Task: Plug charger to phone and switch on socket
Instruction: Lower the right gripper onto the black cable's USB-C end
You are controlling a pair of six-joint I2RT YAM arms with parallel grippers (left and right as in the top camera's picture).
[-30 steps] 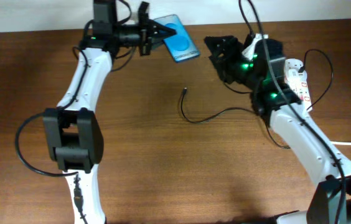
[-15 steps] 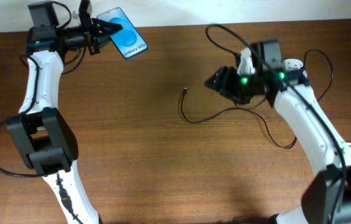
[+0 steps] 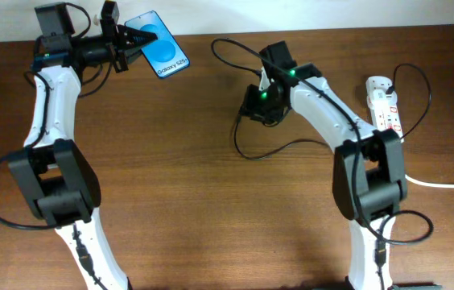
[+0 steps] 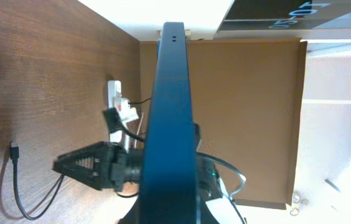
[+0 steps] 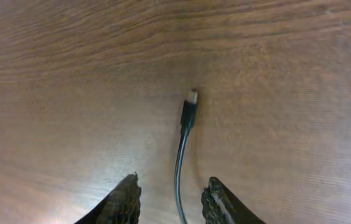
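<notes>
Now the right gripper (image 5: pixel 172 190) hangs open over the charger (image 5: pixel 188 115), a finger on each side of the cable, the plug tip pointing straight ahead with bare table (image 5: pixel 287 93) all round. The left gripper (image 3: pixel 133 38) clamps the phone (image 3: pixel 161 46) near the table's far edge, long axis slanting away from it, screen reading "Galaxy S25+". The socket (image 3: pixel 382 101) lies well to the right of the right gripper

Overhead looks down at the table (image 3: pixel 171 201); both wrist views, nearer, share the charger (image 5: pixel 188 116).
</notes>
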